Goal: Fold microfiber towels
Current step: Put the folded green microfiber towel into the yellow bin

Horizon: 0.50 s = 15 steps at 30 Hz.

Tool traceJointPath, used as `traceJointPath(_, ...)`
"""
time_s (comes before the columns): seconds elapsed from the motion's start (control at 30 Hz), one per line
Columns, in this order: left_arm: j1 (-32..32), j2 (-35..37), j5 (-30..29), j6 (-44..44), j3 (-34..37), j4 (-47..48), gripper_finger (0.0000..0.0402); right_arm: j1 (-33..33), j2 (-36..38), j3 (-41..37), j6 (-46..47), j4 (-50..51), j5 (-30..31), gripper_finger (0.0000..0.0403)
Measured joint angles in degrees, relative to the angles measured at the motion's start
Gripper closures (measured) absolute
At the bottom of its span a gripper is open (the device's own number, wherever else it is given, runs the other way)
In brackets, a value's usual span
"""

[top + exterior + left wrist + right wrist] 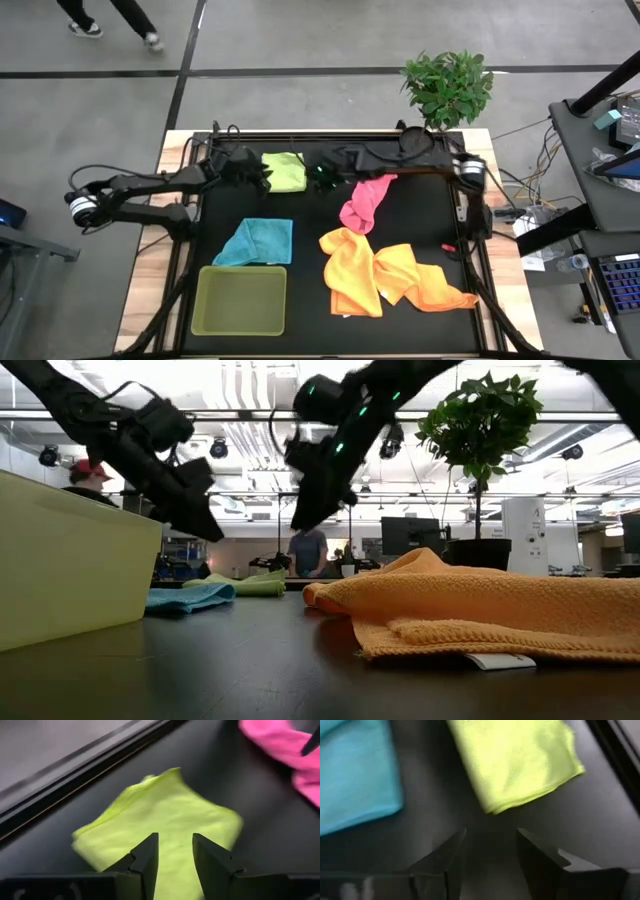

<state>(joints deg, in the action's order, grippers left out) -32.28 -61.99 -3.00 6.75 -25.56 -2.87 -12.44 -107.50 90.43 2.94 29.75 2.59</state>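
Lime-green towel [285, 171] lies folded flat at the far edge of the dark surface [310, 270], between the two claws. Left claw [175, 851] hovers over one side of it, jaws parted by a narrow gap and holding nothing. Right claw [490, 851] hangs just beside the opposite edge, jaws likewise apart and empty, with bare surface between them.

Remaining towels: light blue towel [256, 242], loosely folded near the tray; pink towel [364, 202], crumpled just beside the right arm; orange towels [425, 281], bunched and overlapping toward the near right.

Handling, as judged: the cloths are light, soft and limp, with a napped face that should not slip; they will sag and drag when lifted. A pinch at a corner or hem seems the best hold, one corner per claw for spreading.

Obstructions: the rigid green tray [240, 300] occupies the near left; a potted plant [449, 88] stands beyond the far edge. The tangled orange pair probably needs separating first.
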Motion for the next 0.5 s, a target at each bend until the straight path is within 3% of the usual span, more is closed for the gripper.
traceJointPath(0.2,6.3,2.3,0.5,-2.6,0.0,-1.3,0.0283,5.3,12.9,-15.3,-1.1,-6.2,0.0,0.025)
traceJointPath(0.5,12.1,0.0,-0.7,-3.0,-0.7,-2.1,0.0172,6.4,29.0,-40.1,-6.7,-32.6,0.0,0.0253)
